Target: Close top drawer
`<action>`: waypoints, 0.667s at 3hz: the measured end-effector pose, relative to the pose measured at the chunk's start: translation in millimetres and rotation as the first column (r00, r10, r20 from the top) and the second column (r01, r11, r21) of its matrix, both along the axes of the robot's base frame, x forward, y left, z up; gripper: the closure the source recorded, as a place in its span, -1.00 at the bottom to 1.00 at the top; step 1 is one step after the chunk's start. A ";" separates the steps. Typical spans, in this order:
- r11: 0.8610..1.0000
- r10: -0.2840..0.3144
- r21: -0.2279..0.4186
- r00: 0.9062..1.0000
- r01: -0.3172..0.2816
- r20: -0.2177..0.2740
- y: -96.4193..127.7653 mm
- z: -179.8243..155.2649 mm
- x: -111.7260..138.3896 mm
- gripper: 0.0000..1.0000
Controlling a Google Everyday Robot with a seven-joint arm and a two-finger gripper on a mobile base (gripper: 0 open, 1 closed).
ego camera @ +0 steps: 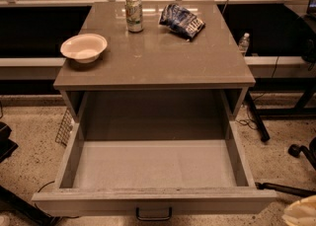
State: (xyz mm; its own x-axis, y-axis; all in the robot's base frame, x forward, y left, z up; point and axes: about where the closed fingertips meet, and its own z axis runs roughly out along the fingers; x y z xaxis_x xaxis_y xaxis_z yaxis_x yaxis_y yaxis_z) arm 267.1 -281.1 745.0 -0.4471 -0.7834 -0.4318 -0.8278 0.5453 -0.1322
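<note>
The top drawer is pulled far out of the grey-brown cabinet toward me. Its pale grey inside holds nothing. Its flat front runs along the bottom of the view, with a small dark handle at the centre. Only a pale part of my gripper shows at the bottom right corner, to the right of the drawer front's right end and apart from it.
On the cabinet top stand a white bowl, a drink can and a blue chip bag. A water bottle stands behind on the right. Dark chair legs and cables lie on the floor at right.
</note>
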 end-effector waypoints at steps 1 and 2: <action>0.998 0.055 0.023 0.997 -0.054 -0.062 8.6 -29.4 -13.6 0.87; 0.998 0.060 0.024 0.996 -0.058 -0.067 9.5 -31.2 -14.8 1.00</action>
